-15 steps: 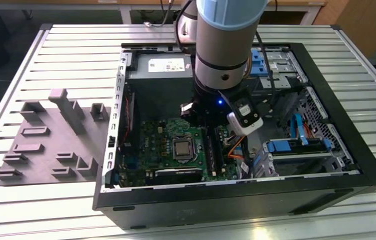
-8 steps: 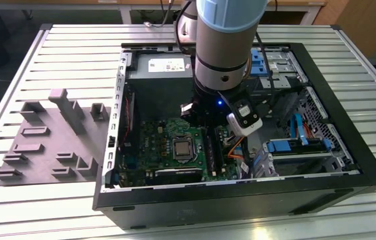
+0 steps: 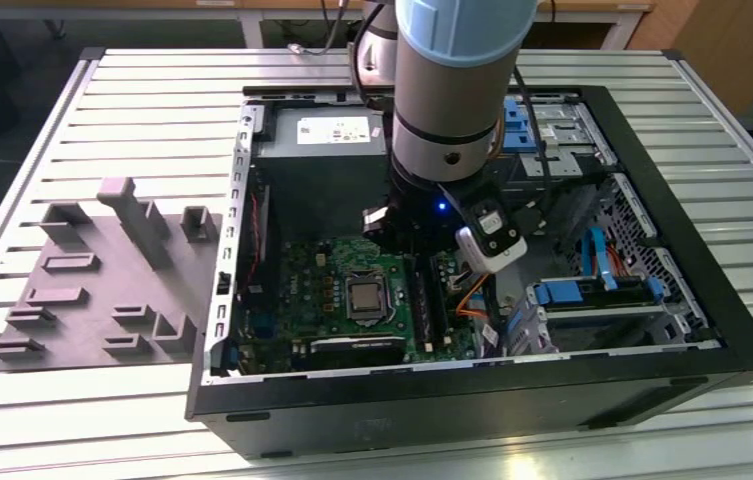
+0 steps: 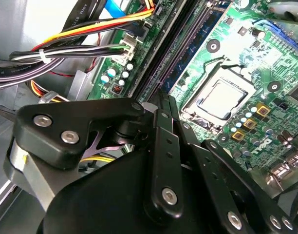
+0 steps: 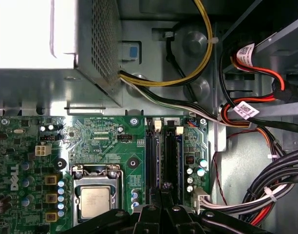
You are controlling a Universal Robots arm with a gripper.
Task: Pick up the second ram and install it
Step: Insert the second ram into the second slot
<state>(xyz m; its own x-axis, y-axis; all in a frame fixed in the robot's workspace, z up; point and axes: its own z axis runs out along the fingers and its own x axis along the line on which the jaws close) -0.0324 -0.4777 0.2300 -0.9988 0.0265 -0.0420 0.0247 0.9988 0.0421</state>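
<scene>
My tool (image 4: 163, 105) hangs low inside an open computer case (image 3: 696, 360) that lies on a ribbed bench (image 3: 109, 420). Its two dark fingers (image 4: 161, 146) are drawn together, tips just above the memory slots (image 5: 163, 156) beside the square silver processor (image 5: 95, 201) on the green board. The second ram (image 5: 172, 163), a slim dark stick, stands on edge in the slot under my fingertips; whether I clamp it or only press on it, I cannot tell. Done well, this step asks for a straight, even push along the slot line, the stick kept upright, until both end latches close. A pale grey tray (image 3: 96, 290) sits right beside the case on the bench, at the exterior view's left.
</scene>
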